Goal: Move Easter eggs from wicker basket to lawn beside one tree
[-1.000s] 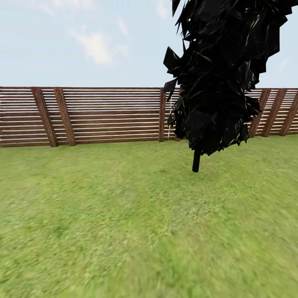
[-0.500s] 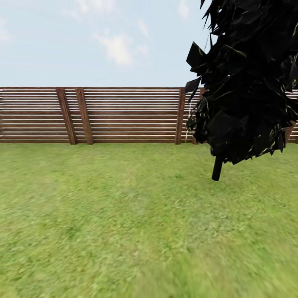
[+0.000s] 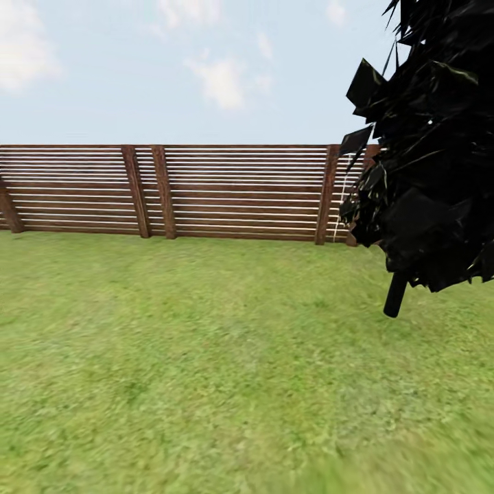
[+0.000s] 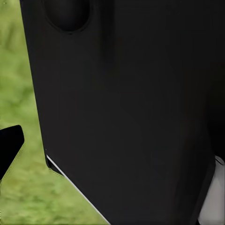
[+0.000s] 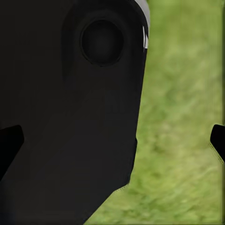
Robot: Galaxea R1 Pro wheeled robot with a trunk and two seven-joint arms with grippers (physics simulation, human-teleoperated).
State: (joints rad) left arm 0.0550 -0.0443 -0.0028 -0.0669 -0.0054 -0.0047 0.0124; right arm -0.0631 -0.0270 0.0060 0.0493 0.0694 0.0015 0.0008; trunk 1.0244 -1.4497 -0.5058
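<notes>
No eggs and no basket to see at this moment; just the lawn point(image 3: 206, 357) ahead, bright green and bare, up to a brown slat fence point(image 3: 233, 192). At right a dark narrow conifer point(image 3: 432, 151), a tree fit for the task. Probably searching: better to turn slowly, keep the head level, look for a brown woven basket on the grass. Right gripper point(image 5: 112, 140) with tips well apart, so open. Left fingers: cannot tell, dark robot body point(image 4: 126, 108) in front.

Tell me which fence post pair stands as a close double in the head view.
The two slanted posts left of centre in the fence; the post beside the dark conifer has a second one close to its right, partly hidden by the tree.
</notes>
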